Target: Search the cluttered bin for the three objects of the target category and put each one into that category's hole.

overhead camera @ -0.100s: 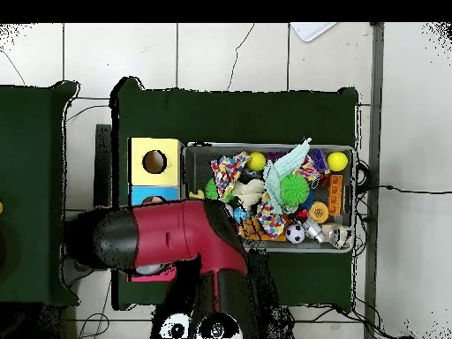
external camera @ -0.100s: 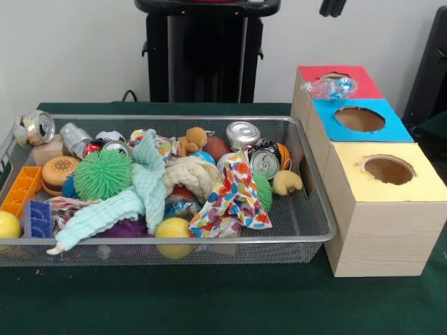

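Observation:
A crushed clear plastic bottle [external camera @ -0.100s: 330, 88] with a blue label lies across the hole of the red section [external camera @ -0.100s: 363, 82] of the sorting box. The blue hole [external camera @ -0.100s: 359, 118] and yellow hole [external camera @ -0.100s: 388, 169] show nothing in them. The wire bin [external camera @ -0.100s: 318, 239] holds mixed clutter: silver cans [external camera @ -0.100s: 243, 132] [external camera @ -0.100s: 265, 164] [external camera @ -0.100s: 38, 127], a green spiky ball [external camera @ -0.100s: 103, 174], yellow balls [external camera @ -0.100s: 173, 229] and cloths. Only a dark piece of my gripper [external camera @ -0.100s: 332, 7] shows at the top edge, above the red section. In the overhead view my red arm [overhead camera @ -0.100s: 177, 243] covers the red end of the box.
The bin also holds a mint cloth [external camera @ -0.100s: 133, 199], a colourful patterned cloth [external camera @ -0.100s: 234, 195], an orange block [external camera @ -0.100s: 21, 188], a blue brick [external camera @ -0.100s: 38, 218] and a burger toy [external camera @ -0.100s: 59, 171]. Green cloth covers the table [external camera @ -0.100s: 209, 300]. The box's yellow section [overhead camera @ -0.100s: 154, 161] stands beside the bin [overhead camera @ -0.100s: 353, 194].

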You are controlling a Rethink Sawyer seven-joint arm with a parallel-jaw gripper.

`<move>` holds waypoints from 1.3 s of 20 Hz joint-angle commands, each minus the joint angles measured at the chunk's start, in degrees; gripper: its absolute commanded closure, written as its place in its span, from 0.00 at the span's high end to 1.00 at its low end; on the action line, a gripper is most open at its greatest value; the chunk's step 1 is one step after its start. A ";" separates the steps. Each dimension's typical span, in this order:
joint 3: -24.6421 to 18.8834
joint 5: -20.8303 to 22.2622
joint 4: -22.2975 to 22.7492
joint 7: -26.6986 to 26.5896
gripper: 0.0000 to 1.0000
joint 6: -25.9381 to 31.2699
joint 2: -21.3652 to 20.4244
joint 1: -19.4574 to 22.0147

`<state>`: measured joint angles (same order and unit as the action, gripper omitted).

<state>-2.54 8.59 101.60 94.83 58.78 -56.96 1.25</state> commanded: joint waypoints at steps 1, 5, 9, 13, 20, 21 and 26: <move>-1.89 0.44 12.09 -0.64 0.00 -5.93 -0.70 2.29; -2.49 0.25 16.33 0.29 0.00 -11.36 -0.49 2.47; -2.87 -0.23 18.57 1.54 0.00 -13.81 -0.28 2.13; -2.83 0.25 21.33 2.75 0.00 -17.34 0.75 1.80; -2.24 2.71 24.60 3.89 0.00 -23.69 4.44 1.94; -2.06 3.21 24.38 4.27 0.00 -24.46 5.49 1.70; -2.05 4.65 24.45 4.19 0.00 -28.76 8.97 2.26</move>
<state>-2.55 9.57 122.23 94.83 36.57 -53.82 2.22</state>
